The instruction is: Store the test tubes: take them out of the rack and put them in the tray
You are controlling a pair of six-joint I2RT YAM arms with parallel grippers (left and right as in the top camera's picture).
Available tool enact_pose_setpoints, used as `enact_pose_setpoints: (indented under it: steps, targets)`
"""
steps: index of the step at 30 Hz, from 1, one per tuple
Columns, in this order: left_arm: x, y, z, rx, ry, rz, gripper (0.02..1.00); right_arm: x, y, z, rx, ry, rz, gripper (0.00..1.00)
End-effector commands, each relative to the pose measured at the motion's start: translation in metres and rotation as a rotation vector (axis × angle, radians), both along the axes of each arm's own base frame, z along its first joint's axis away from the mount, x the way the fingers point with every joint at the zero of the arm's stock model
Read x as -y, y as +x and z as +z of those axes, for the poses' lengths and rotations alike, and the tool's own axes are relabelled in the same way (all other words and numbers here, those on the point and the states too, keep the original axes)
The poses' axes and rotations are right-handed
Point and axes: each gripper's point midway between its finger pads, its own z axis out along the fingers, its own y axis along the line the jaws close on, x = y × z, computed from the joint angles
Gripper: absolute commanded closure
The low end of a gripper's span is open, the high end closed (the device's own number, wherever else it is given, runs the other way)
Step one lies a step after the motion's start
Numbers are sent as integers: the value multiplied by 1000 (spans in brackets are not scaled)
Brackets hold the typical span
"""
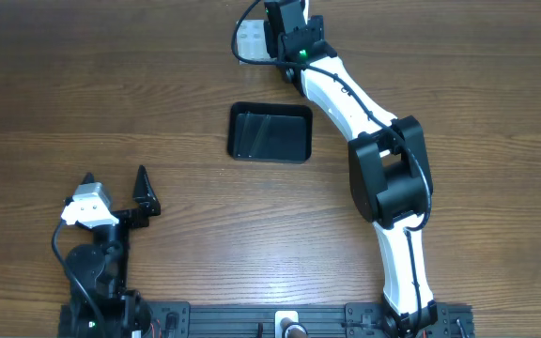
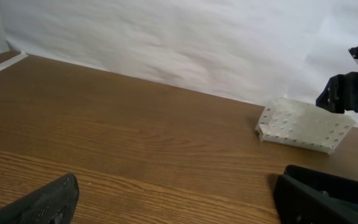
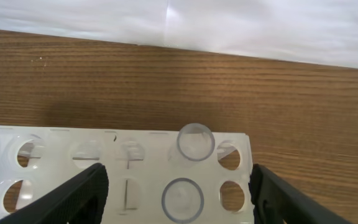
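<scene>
Beneath both my pincers stretches the brown wooden tabletop (image 1: 111, 94), the largest thing around, and beyond my right pincer (image 3: 178, 171) a white sheet (image 2: 166, 37) hangs along its far edge. Back from that pincer toward my base lies the black tray (image 1: 270, 132), shallow and rectangular, flat on the wood. My right forearm passes just beside it without covering it. Faint pale streaks show on the tray's floor, and I cannot tell what they are. My left pincer (image 1: 115, 175) sits low near my own base, well apart from the tray, its two dark fingers spread wide over bare wood. Directly under my right pincer stands the white rack (image 3: 104, 162), a plate of round holes, apart from the tray with bare wood between them. My right fingers are spread wide too, gripping nothing, one on each side of the rack's end. Between them two clear test tubes (image 3: 196, 142) stand upright in neighbouring holes, with open holes on either side. Small dark marks sit on the rack's plate beside the tubes, too faint for me to read.
</scene>
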Motion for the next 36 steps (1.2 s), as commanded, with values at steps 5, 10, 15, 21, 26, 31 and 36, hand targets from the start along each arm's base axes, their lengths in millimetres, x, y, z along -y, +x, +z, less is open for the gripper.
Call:
enact_pose_setpoints:
  steps: [5, 10, 15, 21, 26, 31, 36]
  targets:
    - [1, 0, -1, 0, 14, -8, 20, -5, 4, 3, 15, 8, -5, 358]
    - [1, 0, -1, 1, 14, -8, 23, -5, 4, 2, 14, 8, -5, 470]
    - [1, 0, -1, 1, 14, -8, 23, -5, 4, 2, 13, 8, -5, 566]
    - [1, 0, -1, 1, 14, -8, 23, -10, 2, 0, 2, 24, 20, 663]
    - [1, 0, -1, 1, 14, -8, 23, -14, 0, -1, -3, 22, 26, 750]
    - [1, 0, -1, 1, 14, -8, 20, -14, 0, -1, -5, 20, 27, 805]
    - [1, 0, -1, 1, 14, -8, 23, -14, 0, -1, -5, 20, 27, 818]
